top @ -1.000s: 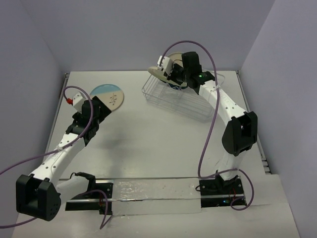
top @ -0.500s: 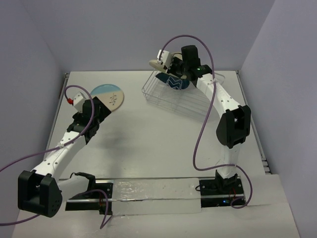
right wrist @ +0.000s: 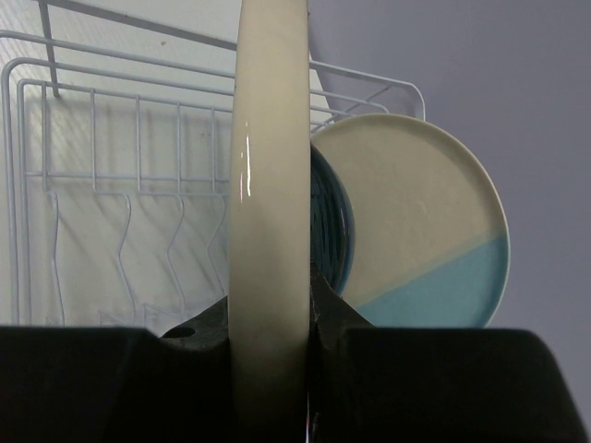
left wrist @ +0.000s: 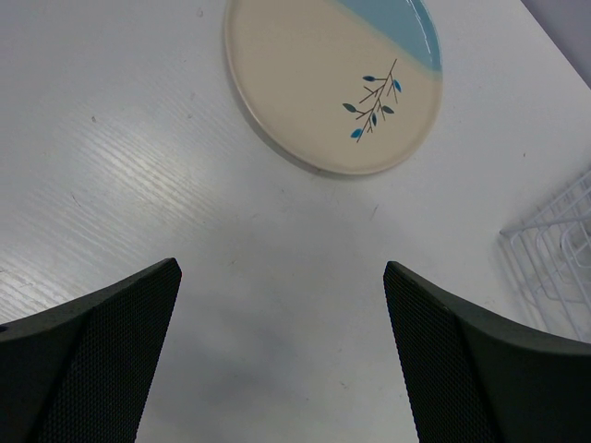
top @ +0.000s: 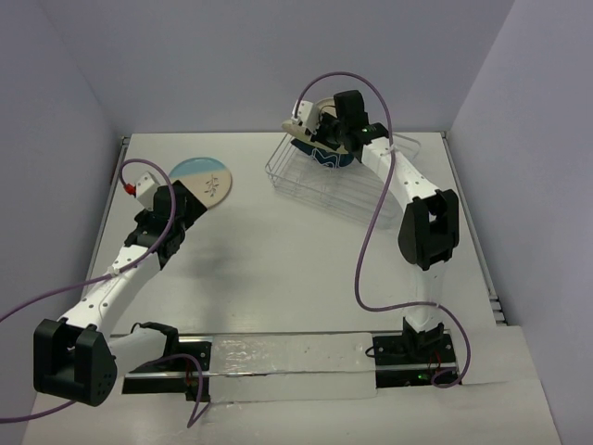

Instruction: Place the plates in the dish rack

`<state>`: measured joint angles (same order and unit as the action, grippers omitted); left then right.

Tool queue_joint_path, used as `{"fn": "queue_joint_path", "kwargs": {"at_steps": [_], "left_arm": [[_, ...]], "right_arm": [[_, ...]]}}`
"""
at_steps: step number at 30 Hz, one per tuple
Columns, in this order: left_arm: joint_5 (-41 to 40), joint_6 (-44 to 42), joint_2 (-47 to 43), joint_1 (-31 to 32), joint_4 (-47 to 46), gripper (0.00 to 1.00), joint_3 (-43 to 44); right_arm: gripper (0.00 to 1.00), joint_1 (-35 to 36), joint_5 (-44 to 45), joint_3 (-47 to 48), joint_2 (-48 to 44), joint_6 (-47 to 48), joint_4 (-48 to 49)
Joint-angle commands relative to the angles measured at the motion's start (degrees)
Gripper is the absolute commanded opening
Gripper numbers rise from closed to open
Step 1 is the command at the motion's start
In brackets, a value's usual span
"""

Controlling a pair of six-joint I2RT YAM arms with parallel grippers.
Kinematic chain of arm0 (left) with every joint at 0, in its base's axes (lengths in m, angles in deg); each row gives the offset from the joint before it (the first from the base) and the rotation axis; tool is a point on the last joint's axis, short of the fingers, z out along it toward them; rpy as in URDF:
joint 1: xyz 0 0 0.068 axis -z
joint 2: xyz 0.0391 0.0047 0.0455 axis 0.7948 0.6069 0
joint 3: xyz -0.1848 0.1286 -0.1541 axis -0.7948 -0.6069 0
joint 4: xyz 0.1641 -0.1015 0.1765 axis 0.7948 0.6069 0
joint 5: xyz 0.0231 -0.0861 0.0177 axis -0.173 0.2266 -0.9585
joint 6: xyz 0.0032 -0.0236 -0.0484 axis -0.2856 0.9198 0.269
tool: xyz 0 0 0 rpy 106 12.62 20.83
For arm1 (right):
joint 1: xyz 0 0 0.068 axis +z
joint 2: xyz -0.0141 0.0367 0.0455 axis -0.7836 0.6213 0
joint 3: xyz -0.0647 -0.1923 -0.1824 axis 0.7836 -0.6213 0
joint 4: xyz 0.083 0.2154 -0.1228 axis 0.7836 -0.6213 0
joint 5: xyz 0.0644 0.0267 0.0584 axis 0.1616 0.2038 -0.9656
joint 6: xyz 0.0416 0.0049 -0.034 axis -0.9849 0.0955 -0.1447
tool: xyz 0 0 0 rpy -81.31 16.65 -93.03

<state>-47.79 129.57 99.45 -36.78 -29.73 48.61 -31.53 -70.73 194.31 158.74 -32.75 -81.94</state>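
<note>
My right gripper (right wrist: 268, 318) is shut on the rim of a plain cream plate (right wrist: 268, 166), held edge-on above the wire dish rack (right wrist: 111, 185). Just right of it a dark blue plate (right wrist: 334, 231) stands in the rack, and behind that a cream and light blue plate (right wrist: 416, 221). From above, the right gripper (top: 312, 133) holds the cream plate (top: 295, 127) over the rack's (top: 357, 190) far left corner. A second cream and blue sprig plate (left wrist: 332, 83) lies flat on the table, ahead of my open, empty left gripper (left wrist: 282, 268). The same sprig plate (top: 206, 179) is beside the left gripper (top: 185, 204).
The rack's corner (left wrist: 554, 258) shows at the right edge of the left wrist view. Grey walls close in the table at the back and on both sides. Purple cables (top: 371, 232) loop from both arms.
The right arm has swung its elbow in and carried the cream plate a little down and back over the rack's far left corner. The left arm has stayed still.
</note>
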Motion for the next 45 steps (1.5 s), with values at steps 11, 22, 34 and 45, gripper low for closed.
{"fn": "queue_joint_path", "kwargs": {"at_steps": [11, 22, 34, 45], "left_arm": [[-0.4, -1.1, 0.6, -0.7, -0.9, 0.99, 2.5], [0.2, -1.1, 1.8, -0.8, -1.3, 0.99, 2.6], [1.2, -1.6, 4.0, -0.9, -2.2, 0.99, 3.5], [3.1, -2.5, 6.5, -1.0, -3.2, 0.99, 4.8]], "right_arm": [[0.00, -1.3, 0.1, 5.5, 0.9, 0.0, 7.9], [0.00, -3.4, -3.0, 4.1, 2.2, -1.7, 8.0], [0.10, -4.5, -5.7, 4.0, 4.8, -3.5, 10.0], [0.22, -6.0, -9.2, 6.8, 7.4, -3.3, 10.5]]}}
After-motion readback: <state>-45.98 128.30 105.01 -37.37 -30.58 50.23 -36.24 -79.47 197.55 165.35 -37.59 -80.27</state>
